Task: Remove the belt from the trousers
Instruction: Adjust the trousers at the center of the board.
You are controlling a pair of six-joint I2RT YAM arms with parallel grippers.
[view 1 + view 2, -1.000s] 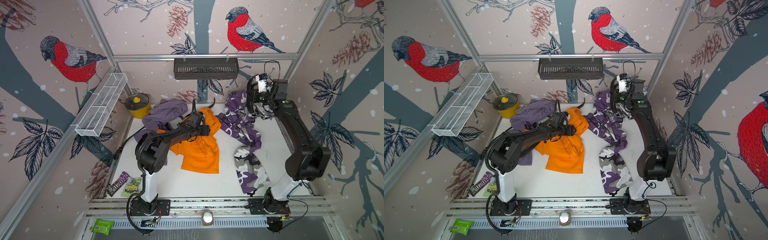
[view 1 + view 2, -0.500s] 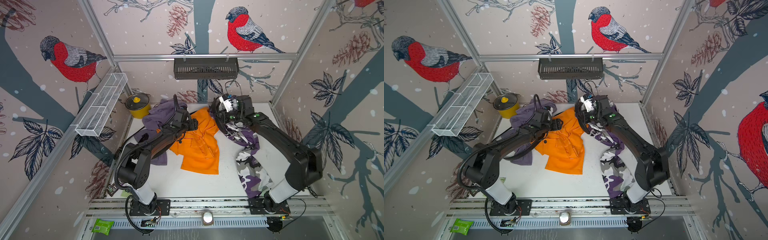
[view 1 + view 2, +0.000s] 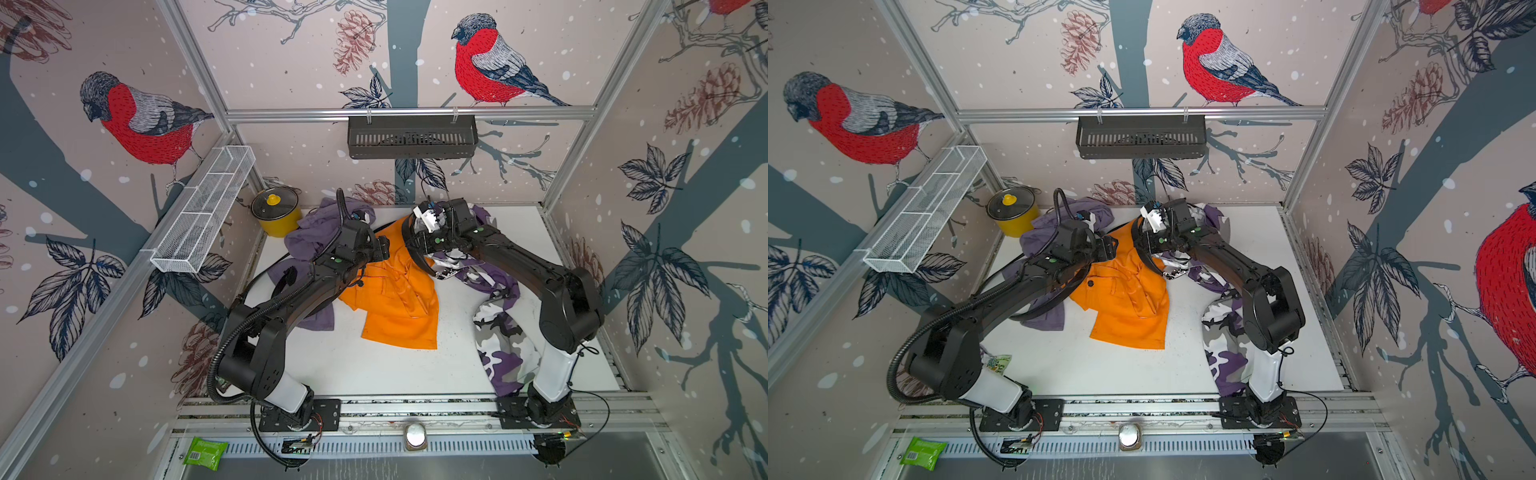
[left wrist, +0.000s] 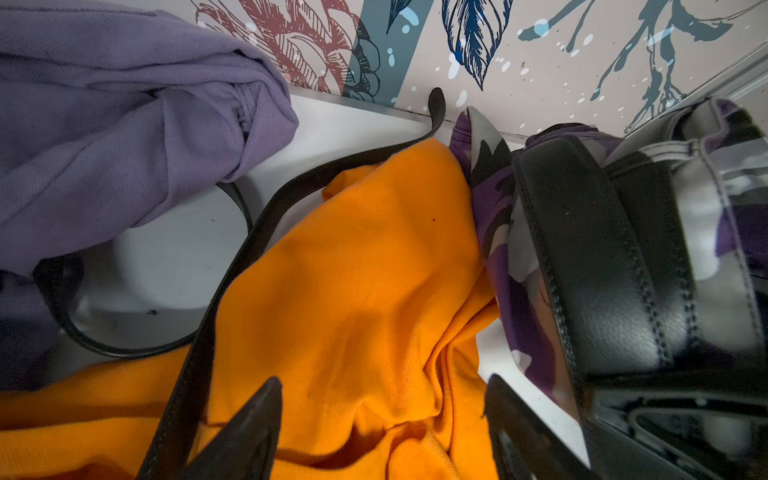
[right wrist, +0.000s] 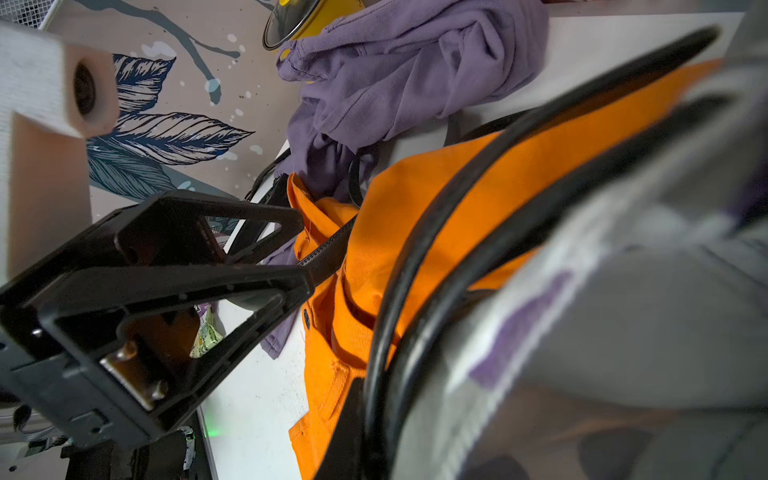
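Right pincer [image 5: 306, 257] and trousers [image 3: 498, 328], now leftward

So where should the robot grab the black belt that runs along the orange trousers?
Probably the free tail of the belt, just short of its upturned tip. There the strap lies bare on the table, beside the orange trousers rather than under them. The open left gripper could come down from above, its jaws straddling the strap.

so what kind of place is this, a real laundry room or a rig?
Looks like a purpose-built robot test cell, not a home: an aluminium frame with bird-print wall panels boxes in a white table, and the left arm and right arm are bolted to a front rail.
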